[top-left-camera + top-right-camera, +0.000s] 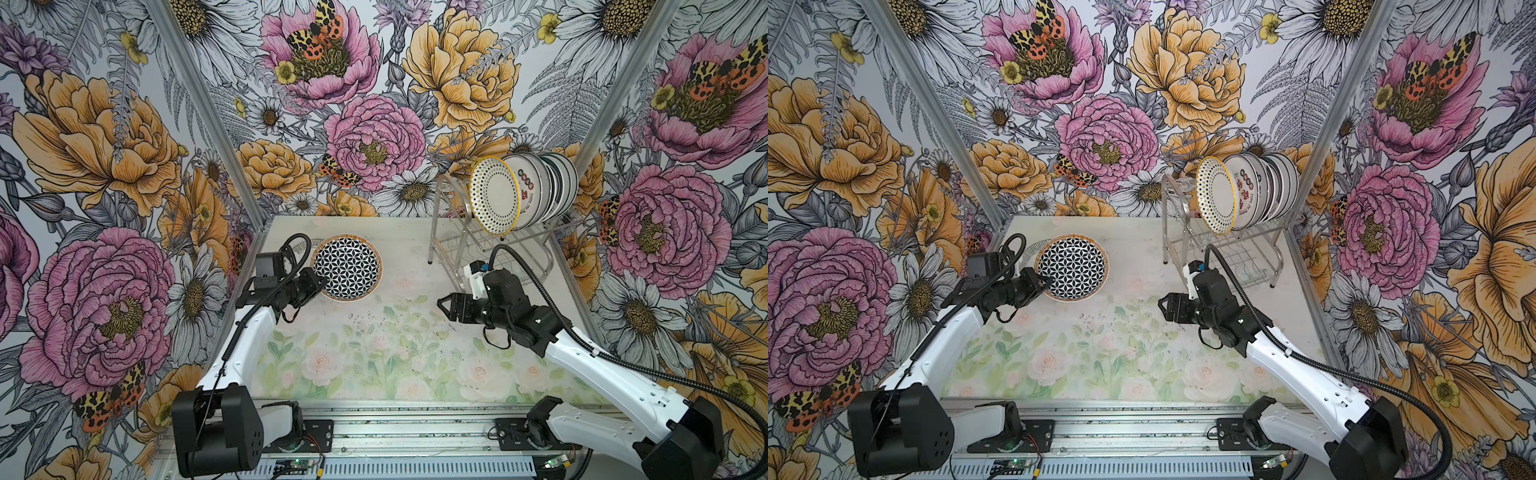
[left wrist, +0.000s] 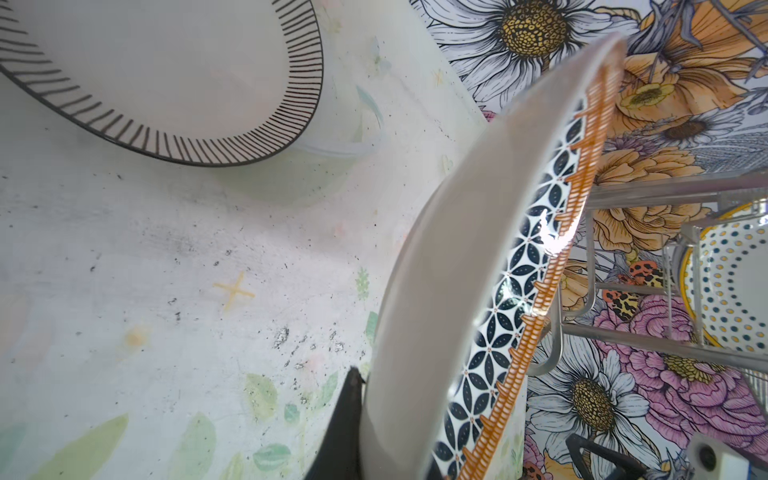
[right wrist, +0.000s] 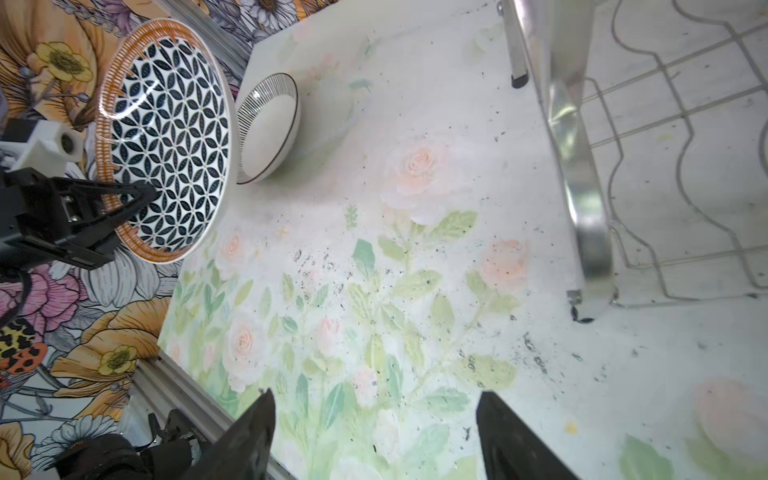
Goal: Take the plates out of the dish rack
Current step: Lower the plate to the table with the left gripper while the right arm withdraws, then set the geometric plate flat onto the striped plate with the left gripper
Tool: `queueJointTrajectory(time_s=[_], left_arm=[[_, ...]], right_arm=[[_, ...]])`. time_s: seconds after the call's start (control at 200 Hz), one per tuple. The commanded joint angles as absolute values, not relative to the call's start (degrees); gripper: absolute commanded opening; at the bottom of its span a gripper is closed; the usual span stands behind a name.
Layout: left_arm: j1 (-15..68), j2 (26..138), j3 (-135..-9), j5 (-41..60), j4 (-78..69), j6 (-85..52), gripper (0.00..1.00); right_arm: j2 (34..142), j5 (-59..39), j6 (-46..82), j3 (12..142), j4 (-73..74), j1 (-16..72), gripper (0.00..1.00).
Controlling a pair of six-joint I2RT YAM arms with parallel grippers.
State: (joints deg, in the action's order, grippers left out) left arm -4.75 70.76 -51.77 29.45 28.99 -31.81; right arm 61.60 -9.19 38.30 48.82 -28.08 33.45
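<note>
My left gripper (image 1: pixel 322 283) (image 2: pixel 395 419) is shut on the rim of a black lattice plate (image 1: pixel 347 268) (image 1: pixel 1071 266) (image 2: pixel 440 299) with an orange edge. It holds that plate tilted above the table at the back left. Beneath and behind it, a plate with a black striped rim (image 2: pixel 166 62) (image 3: pixel 268 129) lies flat on the table. The dish rack (image 1: pixel 434 237) (image 1: pixel 1165 232) stands at the back right with several plates upright in it. Foremost there is the yellow dotted-rim plate (image 1: pixel 494 195) (image 1: pixel 1217 195). My right gripper (image 1: pixel 442 305) (image 3: pixel 376 395) hovers open and empty over the table, left of the rack.
The floral table mat (image 1: pixel 374 357) spreads across the front between both arms. Flowered walls close in on three sides. The rack's lower tier of wavy wires (image 3: pixel 685 145) holds nothing in the right wrist view.
</note>
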Motion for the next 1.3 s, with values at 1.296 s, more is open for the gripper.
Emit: queueJointTrajectory(time_s=[1.296], left_arm=[[-15.6, 99.1, -71.3, 24.4, 19.1, -30.4, 0.0]], right_arm=[[67.2, 11.7, 41.6, 48.0, -32.2, 32.9, 0.78]])
